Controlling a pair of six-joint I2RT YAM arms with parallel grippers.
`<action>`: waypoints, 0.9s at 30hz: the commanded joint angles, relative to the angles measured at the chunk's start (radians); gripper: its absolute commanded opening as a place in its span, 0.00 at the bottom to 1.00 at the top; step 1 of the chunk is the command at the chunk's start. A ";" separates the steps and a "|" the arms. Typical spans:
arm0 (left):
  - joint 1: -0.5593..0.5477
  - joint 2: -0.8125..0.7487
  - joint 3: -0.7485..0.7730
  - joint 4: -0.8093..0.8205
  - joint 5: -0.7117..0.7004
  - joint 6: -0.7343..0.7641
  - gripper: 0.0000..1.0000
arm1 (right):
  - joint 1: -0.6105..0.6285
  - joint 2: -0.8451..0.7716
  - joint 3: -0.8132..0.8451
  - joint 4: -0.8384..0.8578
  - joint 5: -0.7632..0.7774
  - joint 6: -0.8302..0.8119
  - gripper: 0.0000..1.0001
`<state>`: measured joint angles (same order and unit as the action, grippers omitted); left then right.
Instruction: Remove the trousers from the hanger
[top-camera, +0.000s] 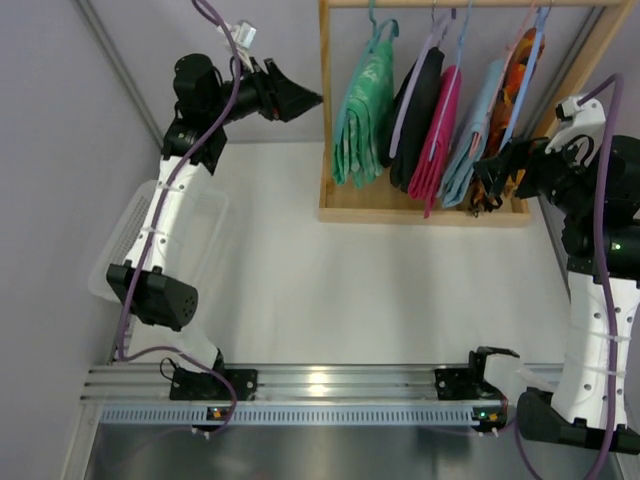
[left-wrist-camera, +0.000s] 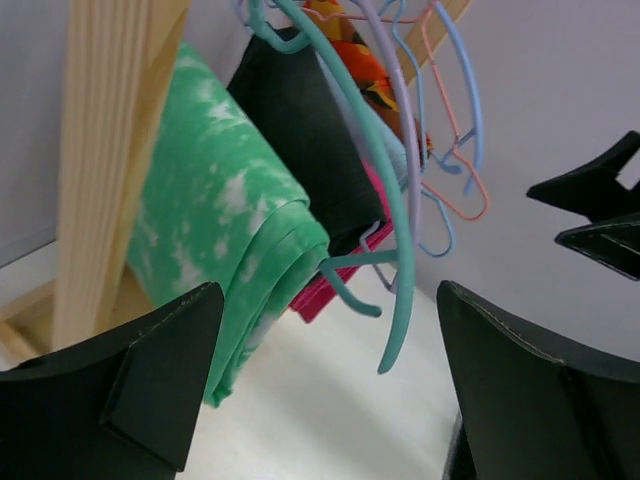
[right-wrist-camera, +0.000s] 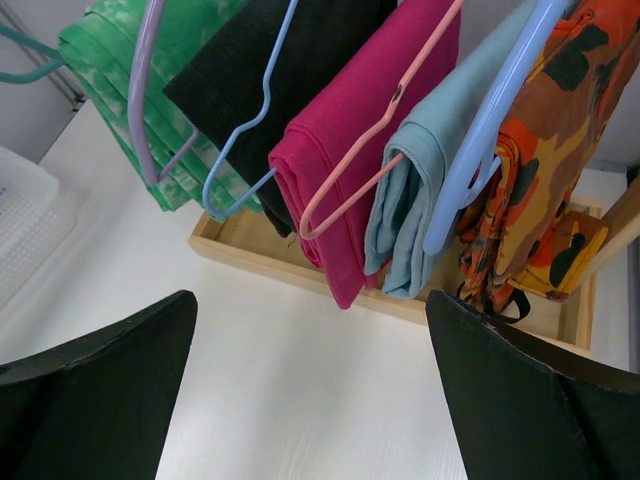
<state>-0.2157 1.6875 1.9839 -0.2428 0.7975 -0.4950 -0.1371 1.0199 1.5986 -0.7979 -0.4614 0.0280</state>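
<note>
Since the mint-green trousers hang soft and light just ahead of the left gripper's wide-spread jaws, pinching their thick folded edge should hold; the right gripper gapes too.

White table: wooden rack, clear bin

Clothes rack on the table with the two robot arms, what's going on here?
Two arms face a wooden rack of trousers on hangers. Five pairs hang there: mint-green pair, black pair, magenta pair, light blue pair, orange patterned pair. The left gripper is open beside the mint-green pair; the right gripper is open near the light blue pair. Neither holds anything, and no pair is off its hanger yet.
</note>
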 joint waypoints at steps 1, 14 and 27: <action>-0.034 0.052 0.030 0.369 0.069 -0.276 0.93 | -0.015 0.015 0.060 0.057 -0.031 0.032 0.99; -0.195 0.251 0.194 0.436 0.036 -0.360 0.84 | -0.035 0.022 0.070 0.074 -0.068 0.064 1.00; -0.240 0.365 0.325 0.504 -0.014 -0.438 0.37 | -0.036 0.014 0.058 0.078 -0.071 0.069 0.99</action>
<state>-0.4534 2.0518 2.2551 0.1600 0.8047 -0.8963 -0.1616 1.0428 1.6196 -0.7803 -0.5179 0.0830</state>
